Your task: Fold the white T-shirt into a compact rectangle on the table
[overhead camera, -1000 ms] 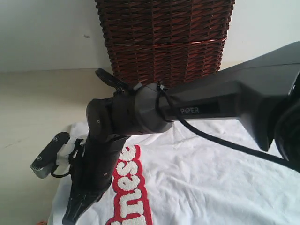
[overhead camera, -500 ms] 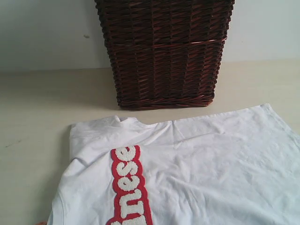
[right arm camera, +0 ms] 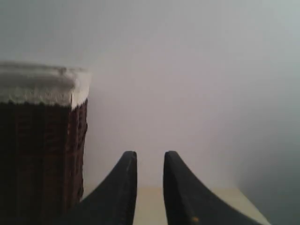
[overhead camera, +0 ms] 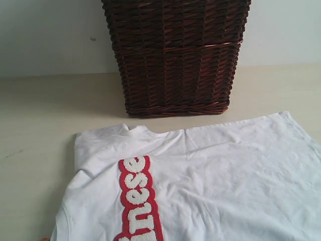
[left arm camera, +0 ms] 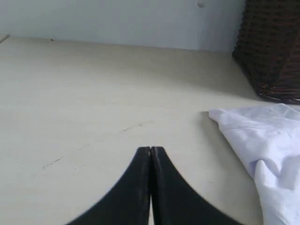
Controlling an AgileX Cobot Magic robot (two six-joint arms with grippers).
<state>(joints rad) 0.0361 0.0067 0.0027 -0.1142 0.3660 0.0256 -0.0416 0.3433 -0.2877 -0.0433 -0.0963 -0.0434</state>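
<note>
Pale counter [overhead camera: 40,115] holds the white T-shirt [overhead camera: 215,170], spread wide in front of the wicker basket [overhead camera: 175,55], so folding seems far from done; left fingers [left arm camera: 136,187] are pressed together, right fingers [right arm camera: 117,187] a little apart, both empty, and next they must pinch a shirt edge.
</note>
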